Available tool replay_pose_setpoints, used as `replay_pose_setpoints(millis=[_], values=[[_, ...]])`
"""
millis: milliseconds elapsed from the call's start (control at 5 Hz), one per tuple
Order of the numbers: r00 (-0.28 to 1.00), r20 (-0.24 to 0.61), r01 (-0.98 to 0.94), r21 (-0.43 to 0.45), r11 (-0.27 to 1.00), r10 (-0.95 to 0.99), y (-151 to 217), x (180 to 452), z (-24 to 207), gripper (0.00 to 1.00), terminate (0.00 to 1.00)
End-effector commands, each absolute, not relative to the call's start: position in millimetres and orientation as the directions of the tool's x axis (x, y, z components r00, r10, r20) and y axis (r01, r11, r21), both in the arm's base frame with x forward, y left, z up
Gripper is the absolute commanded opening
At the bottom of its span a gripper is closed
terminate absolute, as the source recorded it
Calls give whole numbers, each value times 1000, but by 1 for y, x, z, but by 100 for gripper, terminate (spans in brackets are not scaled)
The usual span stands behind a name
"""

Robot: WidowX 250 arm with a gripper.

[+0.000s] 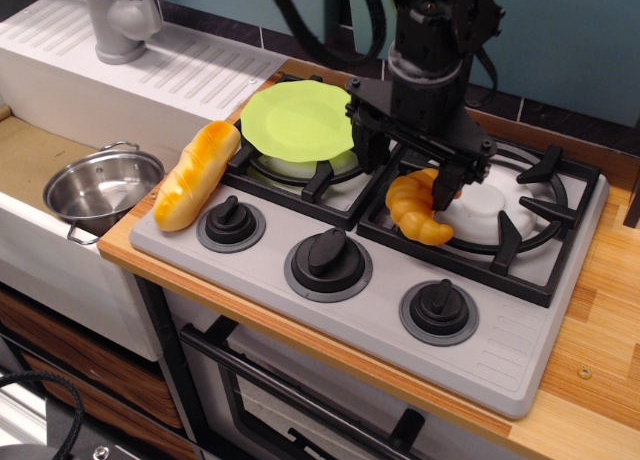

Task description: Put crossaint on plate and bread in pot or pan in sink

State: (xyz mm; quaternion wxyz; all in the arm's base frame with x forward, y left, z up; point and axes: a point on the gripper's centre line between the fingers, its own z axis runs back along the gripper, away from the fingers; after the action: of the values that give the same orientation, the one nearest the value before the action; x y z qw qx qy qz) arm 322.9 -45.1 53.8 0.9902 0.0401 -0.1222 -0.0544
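Nearest us, the crossaint point(417, 207) lies on the right burner grate of the stove point(500, 330), its curved back toward the knobs, and this is the piece we judge to be in hand first. Our pincer point(405, 175) stands over its far upper end with jaws spread, one finger point(443, 185) touching or just beside the pastry's tip, the other toward the plate side. To do this well we want the fingers straddling the thick middle of the crescent rather than its tapered end, low enough to close on the body without catching the grate bars. The lime-green plate point(297, 120) waits just behind on the left burner, near, so the carry is brief. Farther left, the bread point(196, 174) rests at the tabletop point(600, 280) edge, and the pot point(100, 187) sits in the sink point(30, 155)
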Motion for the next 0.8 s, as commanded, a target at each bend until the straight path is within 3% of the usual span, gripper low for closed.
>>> replay_pose_setpoints(millis=[0, 400, 600], values=[[951, 285, 97, 79, 992, -116, -56, 320, 53, 100, 0], [949, 292, 103, 66, 992, -118, -63, 320, 46, 100, 0], [955, 271, 111, 47, 993, -120, -66, 322, 48, 0, 0]])
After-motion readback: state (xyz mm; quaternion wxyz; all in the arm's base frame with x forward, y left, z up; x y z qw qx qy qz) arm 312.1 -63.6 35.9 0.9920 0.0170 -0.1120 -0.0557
